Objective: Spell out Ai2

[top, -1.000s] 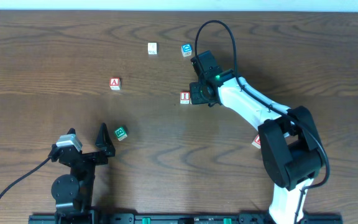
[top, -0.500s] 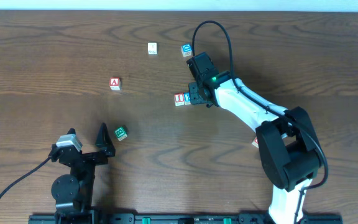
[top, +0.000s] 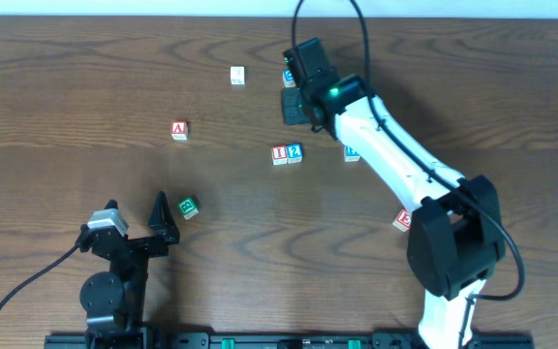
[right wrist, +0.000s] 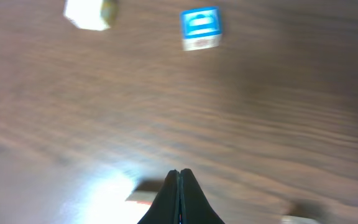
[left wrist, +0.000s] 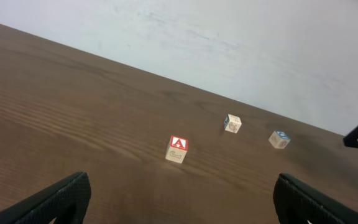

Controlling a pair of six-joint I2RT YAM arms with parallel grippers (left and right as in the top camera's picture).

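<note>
Right tool (right wrist: pixel 179 182) pressed together, empty, above the tabletop (top: pixel 85 58) toward its far edge; left tool (left wrist: pixel 182 186) spread, idle. I (top: pixel 279 154) and 2 (top: pixel 294 152) touch mid-tabletop; A (top: pixel 179 130) lies well apart, toward the left edge. The cubes are probably light, rigid, flat-faced: pinch opposite sides. Only overhead shows the I–2 pair; left wrist shows A's free flanks.

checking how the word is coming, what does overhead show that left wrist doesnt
Only overhead: the I cube and 2 cube side by side, a green cube, and a red-bordered cube by the right arm's base. Only left wrist: the marked side face of the A cube. Both: the A cube, a cream cube and a blue-topped cube.
</note>
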